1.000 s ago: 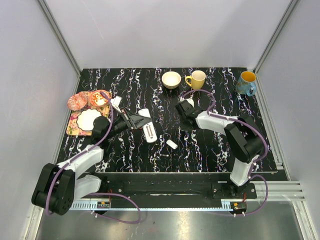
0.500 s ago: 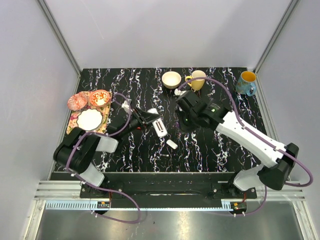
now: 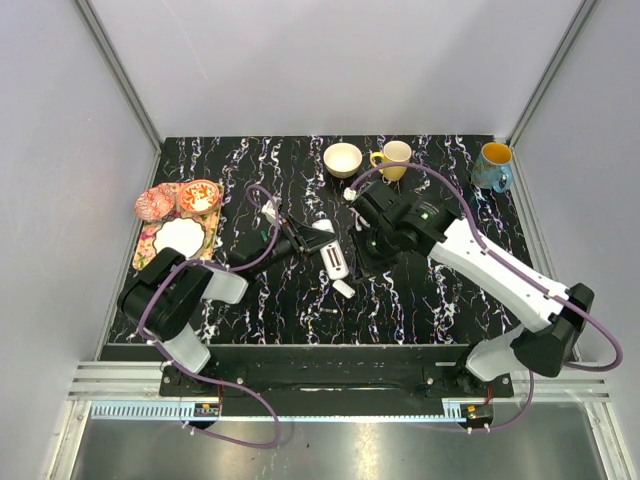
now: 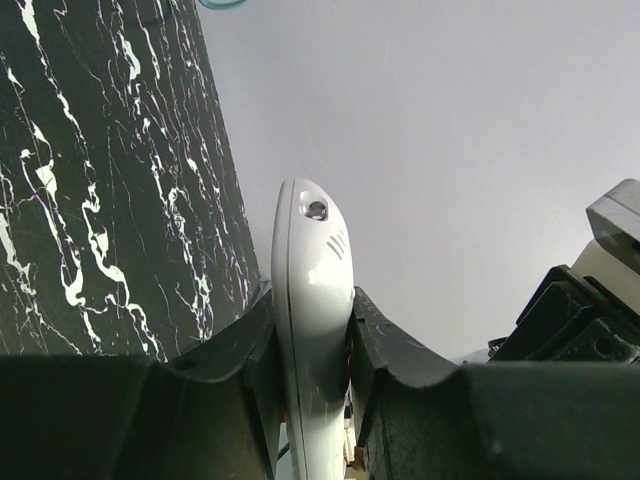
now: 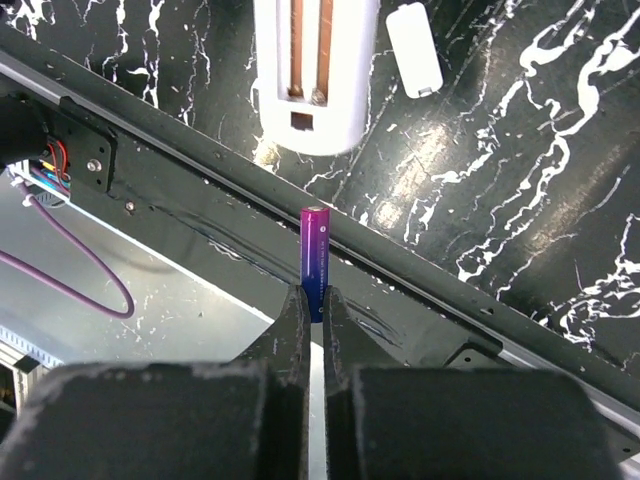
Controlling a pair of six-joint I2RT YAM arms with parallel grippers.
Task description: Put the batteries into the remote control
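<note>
My left gripper is shut on the remote control and holds the slim white handset edge-on between its fingers. In the top view the left gripper holds the remote over mid-table. In the right wrist view the remote shows its open battery bay with two metal rails. My right gripper is shut on a battery, bluish-purple with a magenta end, standing upright just short of the remote's end. In the top view the right gripper is right of the remote.
The white battery cover lies on the table, and it shows in the right wrist view. A tiny thin thing lies near the front edge. A bowl, a yellow mug and a blue mug stand at the back. A tray holds plates at the left.
My left gripper has carried the remote to the right, toward mid-table, and turned it. My right arm has stretched out and its gripper now sits close beside the remote.
</note>
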